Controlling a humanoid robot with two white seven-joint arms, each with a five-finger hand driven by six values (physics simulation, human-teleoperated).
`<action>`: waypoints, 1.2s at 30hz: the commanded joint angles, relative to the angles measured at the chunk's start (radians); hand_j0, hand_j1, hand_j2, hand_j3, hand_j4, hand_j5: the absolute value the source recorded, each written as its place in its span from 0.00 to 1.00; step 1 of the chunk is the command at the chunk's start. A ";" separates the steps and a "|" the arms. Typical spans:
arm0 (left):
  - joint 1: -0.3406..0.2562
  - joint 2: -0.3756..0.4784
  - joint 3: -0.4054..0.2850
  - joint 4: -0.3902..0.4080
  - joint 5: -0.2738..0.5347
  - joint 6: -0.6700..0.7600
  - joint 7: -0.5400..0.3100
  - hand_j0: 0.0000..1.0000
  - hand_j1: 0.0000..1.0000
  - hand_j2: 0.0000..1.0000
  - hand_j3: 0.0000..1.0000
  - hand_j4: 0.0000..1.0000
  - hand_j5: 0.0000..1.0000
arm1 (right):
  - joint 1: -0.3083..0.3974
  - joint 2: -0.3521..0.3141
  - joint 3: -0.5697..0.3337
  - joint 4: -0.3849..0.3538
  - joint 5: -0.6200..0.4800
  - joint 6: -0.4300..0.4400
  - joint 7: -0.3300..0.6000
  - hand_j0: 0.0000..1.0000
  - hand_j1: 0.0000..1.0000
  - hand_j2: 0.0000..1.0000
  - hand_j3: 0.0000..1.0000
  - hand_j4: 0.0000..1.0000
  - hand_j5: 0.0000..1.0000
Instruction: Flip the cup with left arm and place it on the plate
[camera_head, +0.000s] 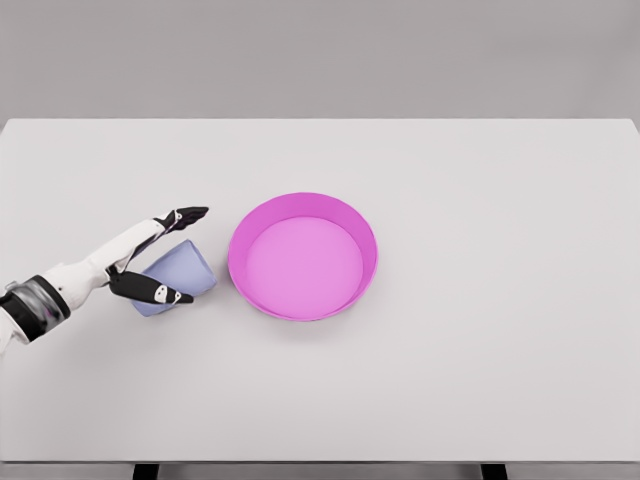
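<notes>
- White table (480, 380) fills pretty much our whole view, with a plain grey wall behind it.
- We've got a pink plate (352, 222) sitting near the middle, deep rim and all.
- At the plate's 9 o'clock, just beside it, there's the pale blue cup (185, 270), tilted over.
- Our left hand (150, 260) comes in from 8 o'clock, fingers (188, 214) above and thumb below, bracketing the cup but looking fairly spread; can't tell if it's actually gripping.

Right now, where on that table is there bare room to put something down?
The table is bare right of the pink plate, along the far edge behind it, and across the near edge. It is crowded only at the left, where the left hand surrounds the cup beside the plate.
</notes>
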 joint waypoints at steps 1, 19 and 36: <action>0.000 -0.016 -0.001 -0.001 -0.025 0.002 0.001 1.00 1.00 1.00 1.00 1.00 1.00 | 0.000 0.000 0.000 0.000 0.000 0.000 0.000 1.00 1.00 1.00 1.00 1.00 1.00; -0.011 -0.028 -0.021 -0.001 -0.036 0.114 0.004 0.62 0.62 0.62 0.62 0.62 0.62 | 0.000 0.000 0.000 0.000 0.000 0.000 0.000 1.00 1.00 1.00 1.00 1.00 1.00; -0.012 -0.031 -0.004 0.001 0.004 -0.346 0.228 0.57 0.57 0.57 0.57 0.57 0.57 | 0.000 0.000 0.000 0.000 0.000 0.000 0.000 1.00 1.00 1.00 1.00 1.00 1.00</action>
